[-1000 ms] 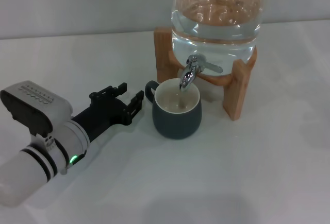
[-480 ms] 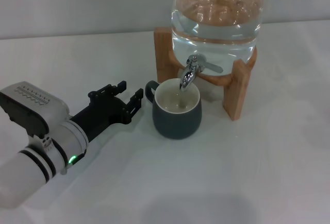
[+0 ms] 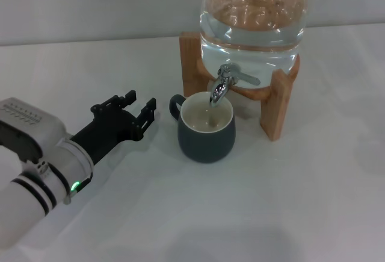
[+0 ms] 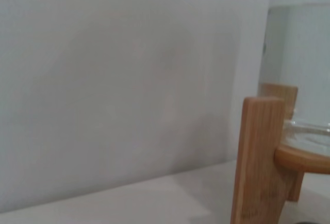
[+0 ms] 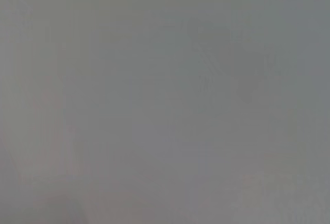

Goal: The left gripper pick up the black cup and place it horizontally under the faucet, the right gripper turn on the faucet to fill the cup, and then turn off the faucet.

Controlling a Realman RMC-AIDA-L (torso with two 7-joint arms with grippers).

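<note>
The left gripper [image 3: 139, 106] hangs low over the white table [image 3: 289, 202] at the left of the scene, its black fingers spread apart and empty, tips aimed right and slightly far toward the cup. A clear gap lies between the fingertips and the cup's handle. Behind the claw the white and silver arm runs back to the near left corner, a green light showing on its wrist.

The black cup [image 3: 206, 134] stands upright on the table, right of the gripper, its mouth facing up and its cream inside visible. Its small loop handle points left and a little far, toward the gripper. The cup sits directly below the faucet [image 3: 224, 83], whose spout reaches down over the cup's far rim; the thin lever sticks out to the right.

The faucet is mounted on a clear water jug [image 3: 252, 15] resting in a wooden stand [image 3: 278, 108], just behind the cup. In the left wrist view one leg of the stand shows against a pale wall. The right gripper appears in no view.
</note>
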